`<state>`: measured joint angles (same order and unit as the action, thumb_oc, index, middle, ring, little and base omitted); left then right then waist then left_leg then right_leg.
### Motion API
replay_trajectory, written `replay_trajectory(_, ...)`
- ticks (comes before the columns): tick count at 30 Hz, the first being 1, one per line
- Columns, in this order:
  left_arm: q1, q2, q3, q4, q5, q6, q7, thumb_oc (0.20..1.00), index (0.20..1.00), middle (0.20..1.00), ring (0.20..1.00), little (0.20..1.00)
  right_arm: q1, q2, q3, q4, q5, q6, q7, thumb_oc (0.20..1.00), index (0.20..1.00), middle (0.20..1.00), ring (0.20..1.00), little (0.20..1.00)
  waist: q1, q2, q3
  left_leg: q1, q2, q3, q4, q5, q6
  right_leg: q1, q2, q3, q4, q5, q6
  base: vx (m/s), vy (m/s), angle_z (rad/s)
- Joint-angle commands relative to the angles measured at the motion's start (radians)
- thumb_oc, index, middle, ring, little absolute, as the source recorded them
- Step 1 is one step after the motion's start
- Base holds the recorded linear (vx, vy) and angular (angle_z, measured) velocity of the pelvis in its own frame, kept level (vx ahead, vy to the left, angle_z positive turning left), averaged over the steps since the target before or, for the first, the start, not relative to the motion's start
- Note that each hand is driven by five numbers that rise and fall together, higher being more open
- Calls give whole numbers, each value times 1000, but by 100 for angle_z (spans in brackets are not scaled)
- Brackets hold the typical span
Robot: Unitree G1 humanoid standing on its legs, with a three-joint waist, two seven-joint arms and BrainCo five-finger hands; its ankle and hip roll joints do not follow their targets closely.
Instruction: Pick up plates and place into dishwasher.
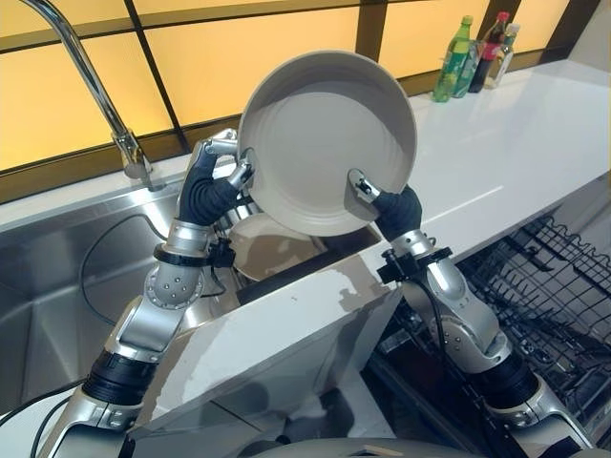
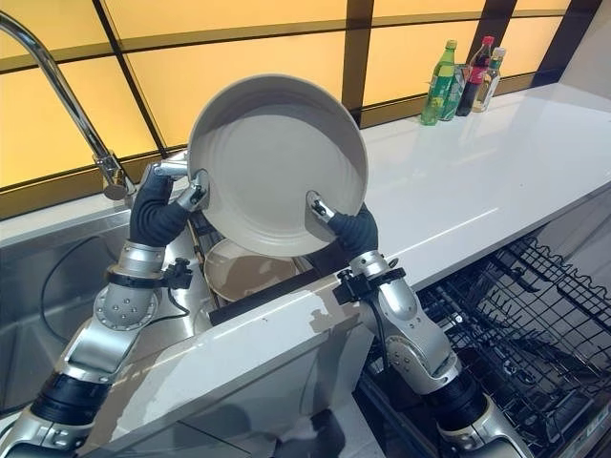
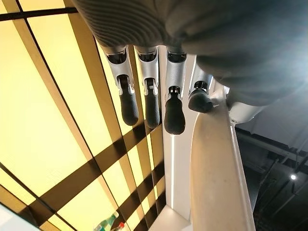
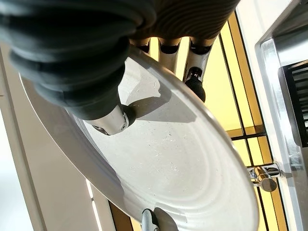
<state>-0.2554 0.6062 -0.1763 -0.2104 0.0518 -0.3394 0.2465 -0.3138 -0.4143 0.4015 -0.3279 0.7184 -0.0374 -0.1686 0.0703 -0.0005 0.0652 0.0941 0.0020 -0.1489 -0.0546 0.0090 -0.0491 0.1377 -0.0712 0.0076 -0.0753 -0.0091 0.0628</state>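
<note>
Now my left hand (image 1: 212, 186) and right hand (image 1: 382, 202) each pinch opposite rim edges of the grey plate (image 1: 325, 134), lifted upright above the sink (image 1: 57, 286). Another plate (image 2: 239, 267) lies below in the basin. Dishwasher rack (image 1: 544, 286) open on my right: pick-up done, placement pending.
</note>
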Motion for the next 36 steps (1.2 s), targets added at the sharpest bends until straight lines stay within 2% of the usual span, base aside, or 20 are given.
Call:
replay_trajectory(1, -48, 28, -63, -26, -30, -43, -45, 200, 200, 200, 200, 200, -84, 13, -22, -36, -16, -43, 22, 200, 200, 200, 200, 200, 7, -9, -66, -41, -83, -49, 35, -39, 77, -71, 37, -33, 150, -68, -4, 0, 0, 0)
replay_trajectory(2, -46, 28, -64, -24, -38, -31, -45, 200, 200, 200, 200, 200, -84, 13, -23, -32, -26, -44, 14, 200, 200, 200, 200, 200, 6, -8, -65, -42, -83, -46, 37, -39, 77, -72, 37, -33, 151, -68, -5, 0, 0, 0)
replay_trajectory(3, -42, 28, -61, -22, -47, -22, -39, 749, 749, 749, 749, 749, -83, 11, -27, -26, -36, -49, 3, 200, 200, 200, 200, 200, 6, -8, -65, -41, -82, -41, 38, -40, 77, -71, 37, -34, 153, -69, -5, 0, 0, 0)
replay_trajectory(4, -41, 23, -55, -17, -59, -3, -35, 1000, 1000, 1000, 1000, 1000, -83, 10, -34, -19, -50, -56, -6, 200, 200, 200, 200, 200, 4, -9, -65, -40, -82, -37, 39, -41, 78, -71, 37, -34, 153, -69, -6, 0, 0, 0)
replay_trajectory(5, -40, 20, -48, -11, -75, 18, -34, 1000, 1000, 1000, 1000, 1000, -83, 7, -42, -16, -58, -59, -11, 200, 200, 200, 200, 200, 2, -9, -65, -39, -82, -34, 39, -42, 78, -71, 37, -34, 153, -69, -6, 0, 0, 0)
replay_trajectory(9, -34, 13, 15, 22, -100, 30, 60, 1000, 1000, 1000, 1000, 1000, -69, -8, -91, -11, -103, -57, -32, 200, 200, 200, 200, 200, -10, -10, -71, -37, -80, -16, 46, -48, 80, -74, 37, -27, 155, -69, -7, 0, 0, 0)
replay_trajectory(11, -37, 9, 68, 40, -105, 18, 129, 1000, 1000, 1000, 1000, 1000, -52, -17, -134, -10, -137, -50, -43, 200, 200, 200, 200, 200, -22, -11, -74, -36, -78, -4, 52, -53, 82, -77, 37, -19, 157, -68, -9, 0, 0, 0)
replay_trajectory(14, -30, 3, 148, 40, -82, 38, 213, 1000, 1000, 1000, 1000, 1000, -15, -32, -199, -12, -210, -38, -52, 200, 200, 200, 200, 200, -42, -12, -77, -33, -75, 12, 57, -60, 84, -83, 40, 0, 160, -65, -10, 4, -8, -5)
replay_trajectory(19, 3, 31, 272, 53, -70, 44, 285, 1000, 1000, 1000, 1000, 1000, 78, -118, -329, -29, -262, -12, -36, 200, 200, 200, 200, 200, -96, -9, -74, -18, -61, 58, 54, -70, 83, -96, 40, 44, 169, -63, -6, 4, -2, -24)
replay_trajectory(25, 38, 26, 335, 82, -134, 46, 323, 1000, 1000, 1000, 1000, 1000, 200, -164, -451, -14, -342, -5, -50, 200, 200, 200, 200, 200, -149, -2, -63, 0, -49, 106, 47, -84, 81, -107, 30, 87, 169, -53, 11, 6, -5, -35)
replay_trajectory(31, 90, 18, 407, 95, -150, 48, 331, 1000, 1000, 1000, 1000, 1000, 354, -188, -584, 33, -445, 39, -61, 200, 200, 200, 200, 200, -202, 0, -34, 6, -41, 144, 49, -96, 82, -138, 15, 129, 182, -36, 36, 5, -10, -28)
replay_trajectory(36, 105, 36, 456, 124, -164, 28, 373, 1000, 1000, 1000, 1000, 1000, 446, -199, -672, 120, -430, 9, -78, 200, 200, 200, 200, 200, -234, -4, 21, -32, -42, 165, 65, -111, 84, -205, 2, 152, 201, -29, 59, -108, -4, -28)
